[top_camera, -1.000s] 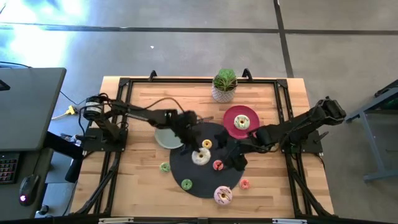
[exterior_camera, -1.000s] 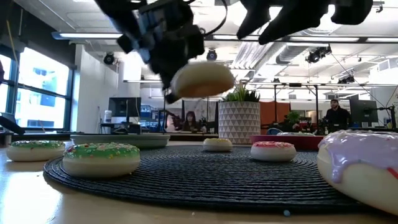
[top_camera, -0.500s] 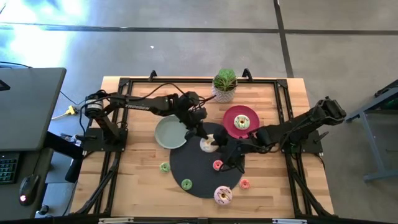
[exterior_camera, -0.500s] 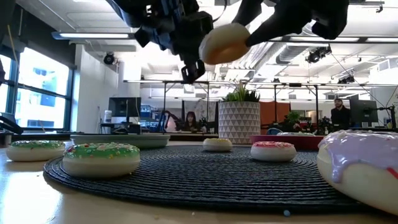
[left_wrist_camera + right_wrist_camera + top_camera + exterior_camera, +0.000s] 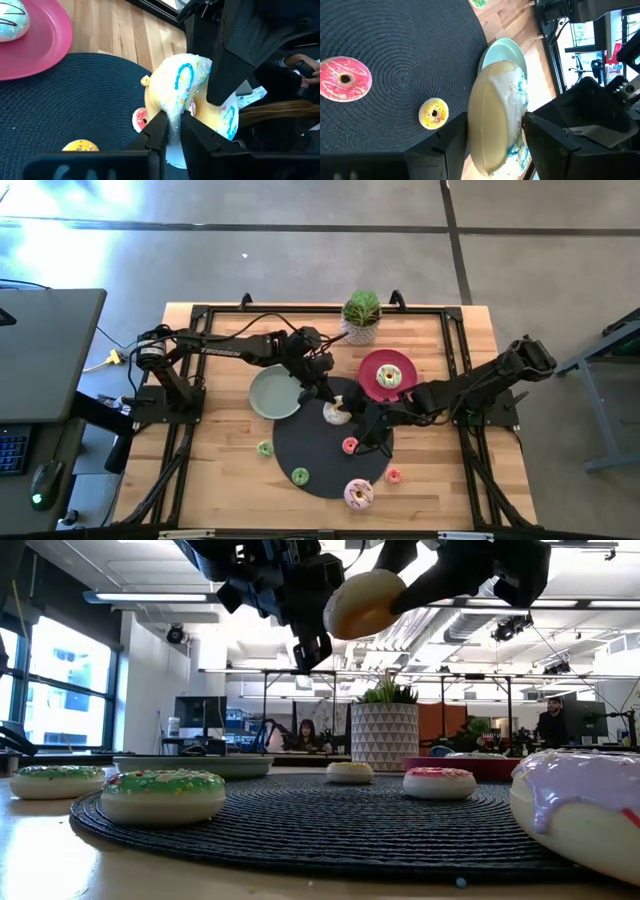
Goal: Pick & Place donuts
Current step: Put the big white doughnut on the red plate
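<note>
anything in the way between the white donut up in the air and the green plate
Nothing visible. The white donut is held above the dark mat by the left gripper, with the right gripper against it. The green plate beside the mat lies bare.

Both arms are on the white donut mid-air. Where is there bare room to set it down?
The sage-green plate left of the black mat is bare. The mat's middle, between the green donut and red donut, is open. The pink plate already holds a donut.
</note>
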